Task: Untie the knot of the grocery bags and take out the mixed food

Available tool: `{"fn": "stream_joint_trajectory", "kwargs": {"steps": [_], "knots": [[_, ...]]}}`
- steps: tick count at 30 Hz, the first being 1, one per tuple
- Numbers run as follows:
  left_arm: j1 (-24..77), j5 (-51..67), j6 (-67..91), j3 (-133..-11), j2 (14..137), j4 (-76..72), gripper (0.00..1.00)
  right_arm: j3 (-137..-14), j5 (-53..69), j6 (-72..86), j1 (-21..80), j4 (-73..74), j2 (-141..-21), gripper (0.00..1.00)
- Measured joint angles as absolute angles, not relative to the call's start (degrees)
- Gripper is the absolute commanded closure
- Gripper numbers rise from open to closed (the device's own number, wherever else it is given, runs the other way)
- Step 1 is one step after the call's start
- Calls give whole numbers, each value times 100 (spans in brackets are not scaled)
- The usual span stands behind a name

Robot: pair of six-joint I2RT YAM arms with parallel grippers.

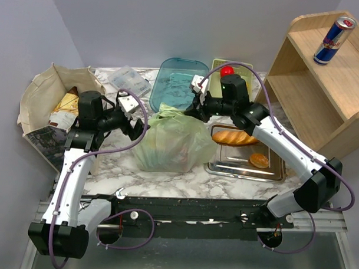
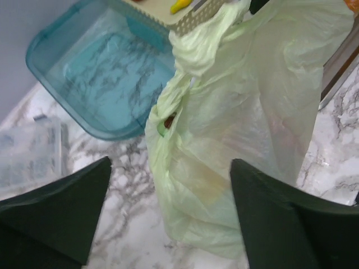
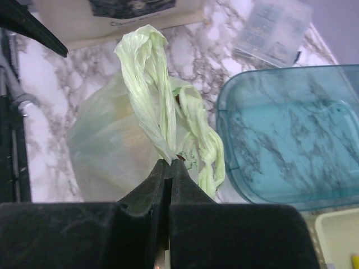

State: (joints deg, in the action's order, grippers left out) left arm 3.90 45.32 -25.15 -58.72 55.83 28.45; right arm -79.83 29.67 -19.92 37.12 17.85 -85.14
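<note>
Early on: my right end effector [image 3: 168, 165] is clamped on a handle strip [image 3: 143, 78] of the green bag [image 1: 170, 140] mid-counter [image 1: 160, 178], my left end effector [image 2: 170, 162] gapes empty beside it; the knot [image 2: 193, 56] looks not yet undone, the food inside.

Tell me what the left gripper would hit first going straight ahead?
Most likely the green bag, right ahead of the open left gripper; the gap is hard to judge.

Crinkled thin green bag [image 1: 170, 143], glossy marbled table [image 1: 166, 179], translucent plastic tub [image 2: 106, 84].
</note>
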Motion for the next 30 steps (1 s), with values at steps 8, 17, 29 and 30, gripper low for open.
{"fn": "stream_joint_trajectory", "kwargs": {"steps": [8, 17, 29, 30], "knots": [[1216, 4915, -2694, -6333, 5568, 2790, 1, -8038, 3911, -2021, 3712, 2401, -8460, 99], [2265, 4362, -2630, -6364, 5824, 2635, 93, -8038, 4298, -2067, 3712, 2569, -8460, 98], [2388, 4884, 604, -6501, 6025, 2526, 100, -7946, 3293, -1640, 3712, 1992, -8132, 27], [2386, 4880, 1041, -6442, 5988, 2423, 100, -7891, 3177, -1640, 3712, 1944, -7999, 27]]}}
